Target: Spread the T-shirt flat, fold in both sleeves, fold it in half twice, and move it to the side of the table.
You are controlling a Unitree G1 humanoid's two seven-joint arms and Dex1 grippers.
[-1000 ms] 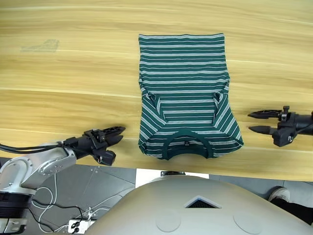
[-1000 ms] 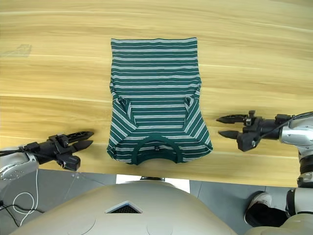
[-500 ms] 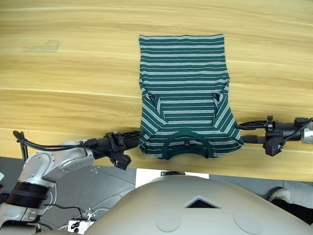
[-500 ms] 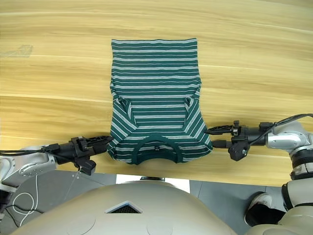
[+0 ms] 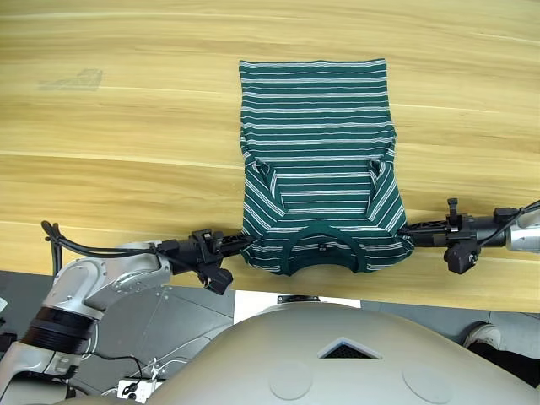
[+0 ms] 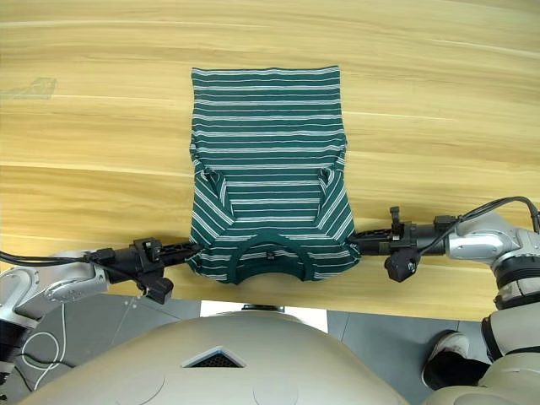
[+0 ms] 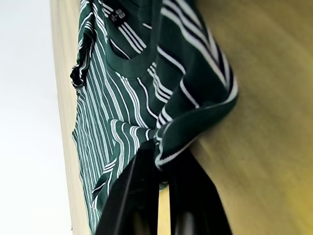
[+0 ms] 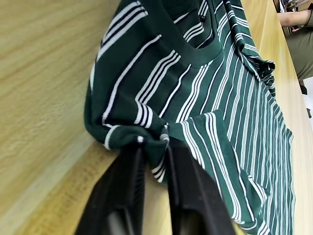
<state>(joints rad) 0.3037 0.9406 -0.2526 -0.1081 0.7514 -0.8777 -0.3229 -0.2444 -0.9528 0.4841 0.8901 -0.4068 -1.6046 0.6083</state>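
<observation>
A dark green T-shirt with white stripes lies on the wooden table, sleeves folded in, collar toward the near edge. My left gripper is shut on the T-shirt's near left shoulder corner. My right gripper is shut on the near right shoulder corner. Both pinch a small bunch of cloth low at the table surface.
The wooden table stretches wide on both sides of the shirt and behind it. Its near edge runs just below the collar. Black cables trail from the left arm.
Both grippers moved inward from the sides to the shirt's shoulder corners and shut on the cloth; they were open and apart from it one second ago.
</observation>
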